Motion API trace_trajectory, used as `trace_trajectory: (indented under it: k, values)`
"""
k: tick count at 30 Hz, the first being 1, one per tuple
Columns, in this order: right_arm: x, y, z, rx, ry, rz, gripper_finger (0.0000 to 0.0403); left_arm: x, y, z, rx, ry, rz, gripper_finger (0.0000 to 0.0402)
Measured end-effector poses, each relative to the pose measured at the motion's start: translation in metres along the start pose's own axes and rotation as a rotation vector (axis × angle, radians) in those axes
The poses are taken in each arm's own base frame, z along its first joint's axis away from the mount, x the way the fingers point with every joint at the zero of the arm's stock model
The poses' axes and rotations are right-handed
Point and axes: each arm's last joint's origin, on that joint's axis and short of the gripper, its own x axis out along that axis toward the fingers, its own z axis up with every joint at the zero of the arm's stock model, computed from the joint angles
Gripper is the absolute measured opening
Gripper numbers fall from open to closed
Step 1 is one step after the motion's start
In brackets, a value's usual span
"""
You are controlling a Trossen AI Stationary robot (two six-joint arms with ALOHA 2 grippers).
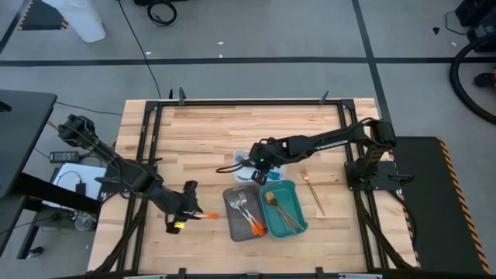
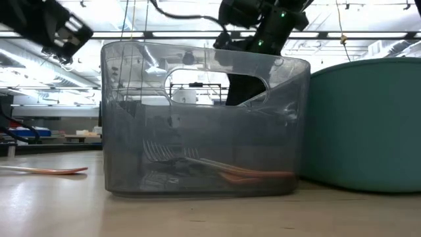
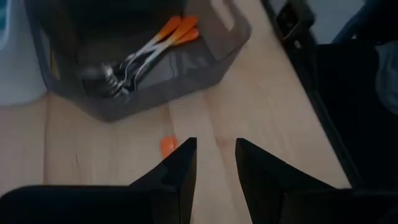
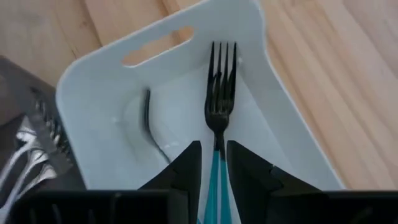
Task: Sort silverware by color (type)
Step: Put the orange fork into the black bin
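Silverware is partly sorted: orange-handled forks [image 1: 249,218] lie in the grey tray [image 1: 232,225], gold pieces [image 1: 284,211] in the teal tray [image 1: 299,228], and a blue fork [image 4: 220,99] sits in the white tray [image 4: 273,109].

The step in hand looks like the drop-off of that blue fork. The right end effector [image 4: 213,163] hangs over the white tray with the fork's teal handle running between its two fingers and its tines pointing ahead of them. The fingers stand a little apart on either side of the handle; whether they have fully let go I cannot tell. A second dark piece [image 4: 150,121] lies in the tray just beside the fork.

The left end effector [image 3: 215,163] is released, its fingers spread above the counter [image 1: 201,139], with an orange piece [image 1: 208,215] on the wood just ahead of it, between it and the grey tray.

A gold piece [image 1: 313,191] rests on the counter beside the teal tray, apart from both arms.

Next, the right arm would need to lift clear of the tray without dragging the fork, then go for the gold piece; the left needs to descend squarely over the orange piece.
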Motion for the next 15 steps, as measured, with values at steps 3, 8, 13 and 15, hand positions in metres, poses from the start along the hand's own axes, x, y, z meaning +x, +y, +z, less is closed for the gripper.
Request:
trace_trajectory:
  k: [3,8,13,15]
  values:
    - [-0.012,0.0,0.004,0.005,-0.036,0.016,0.0087,0.01,0.0,-0.007,-0.04,0.075,0.03,0.0118]
    - [-0.041,0.008,0.006,-0.009,-0.124,0.016,0.0086,0.027,0.001,-0.017,-0.066,0.171,0.076,0.0118]
    - [-0.071,0.019,0.003,-0.035,-0.223,-0.029,0.0087,0.036,0.003,-0.028,-0.098,0.264,0.125,0.0118]
    - [-0.08,0.025,0.001,-0.04,-0.257,-0.035,0.0086,0.036,0.002,-0.032,-0.11,0.295,0.139,0.0118]
